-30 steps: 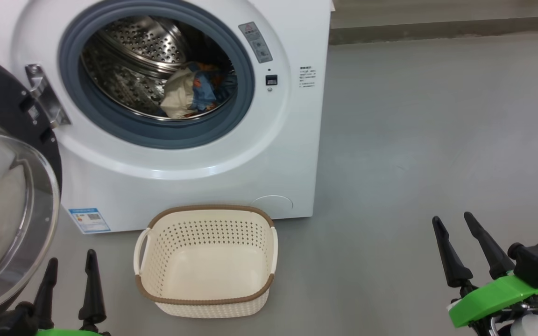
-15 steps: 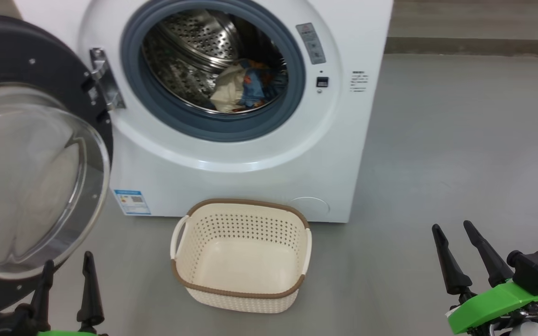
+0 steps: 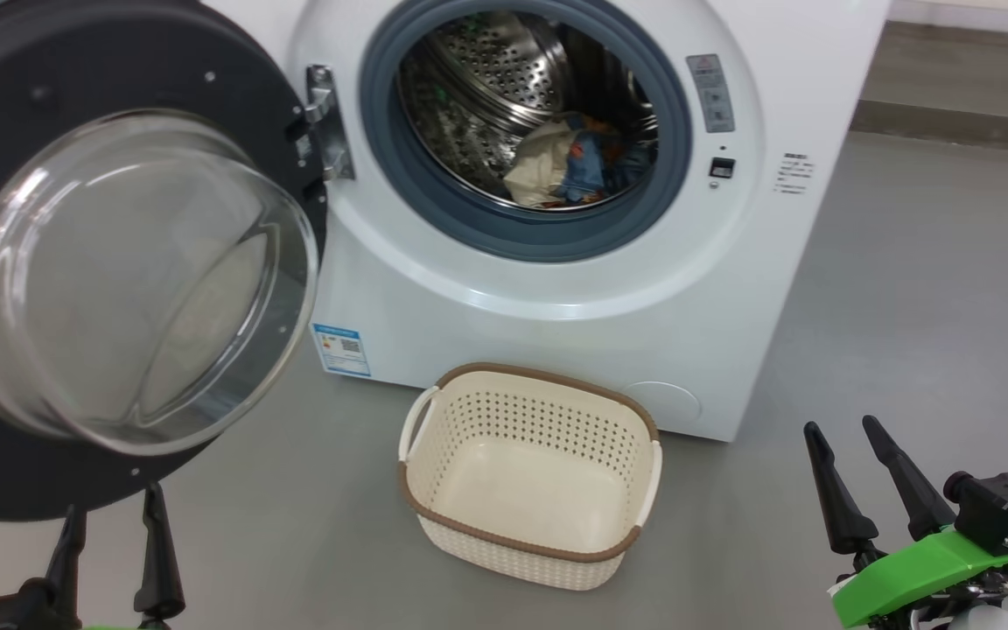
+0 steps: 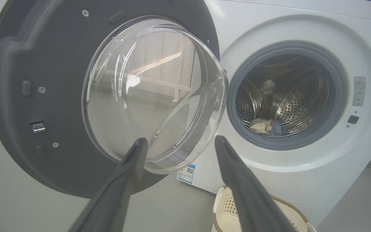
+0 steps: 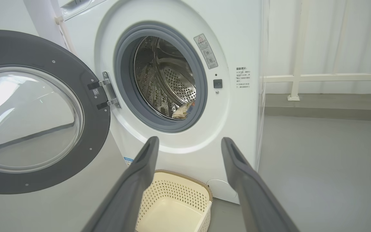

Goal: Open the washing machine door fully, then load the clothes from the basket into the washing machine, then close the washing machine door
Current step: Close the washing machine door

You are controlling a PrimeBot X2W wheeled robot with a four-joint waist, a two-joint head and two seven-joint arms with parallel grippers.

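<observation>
My head and both grippers have turned. Clothes [image 3: 576, 164] lie inside the washing machine [image 3: 556, 297], door [image 3: 136, 271] swung open beside it, empty basket [image 3: 521, 429] on the grey floor [image 3: 924, 289] before it. My left gripper [image 3: 113, 500] and right gripper [image 3: 838, 424] gape wide, holding nothing.

Counting now: I'm seeing one washing machine [image 3: 556, 297], carrying one door [image 3: 119, 61] with one glass bowl [image 3: 119, 280] and one hinge [image 3: 326, 122]. One drum [image 3: 504, 79] is sitting inside, holding one bundle of clothes [image 3: 574, 166]; separate garments aren't resolving, so I'm not splitting that count. One basket [image 3: 548, 374] is showing two side handles [image 3: 416, 422]. The front panel is wearing one blue label [image 3: 340, 348], one grey warning sticker [image 3: 710, 92], one black square [image 3: 721, 167] and one round cover [image 3: 663, 402]. Two grippers are showing, left gripper [image 3: 115, 500] and right gripper [image 3: 839, 423], each carrying two fingers [image 3: 836, 499], four total.
</observation>
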